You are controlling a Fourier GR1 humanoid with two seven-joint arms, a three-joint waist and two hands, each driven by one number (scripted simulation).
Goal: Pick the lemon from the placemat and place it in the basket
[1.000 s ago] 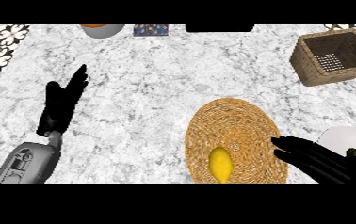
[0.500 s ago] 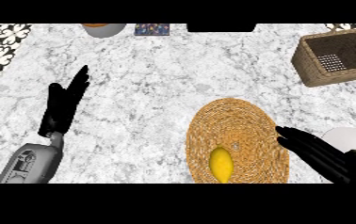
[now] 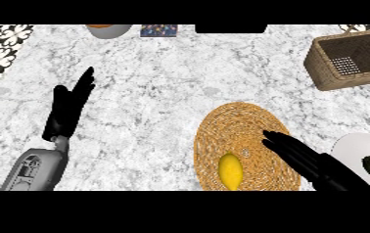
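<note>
One lemon (image 3: 230,170) lies on the near part of the round woven placemat (image 3: 242,124), close to the lower edge of the view, with nothing touching it. The right hand (image 3: 307,158) reaches over the mat's right side with its fingers straight and close together, holding nothing; its fingertips point up and left, just beside the lemon but not on it. By the look of it, this is the approach before the grasp, the hand coming in from the side so that the fingers can close round the fruit.

The one basket (image 3: 339,60) stands well apart, at the far right of the counter (image 3: 173,80) (it looks empty), so the carry will run away from the robot and to the right.

The left hand (image 3: 69,107) rests open at the left, fingers up, taking no part.

Past the right hand, a white plate (image 3: 350,146) shows at the edge.
</note>
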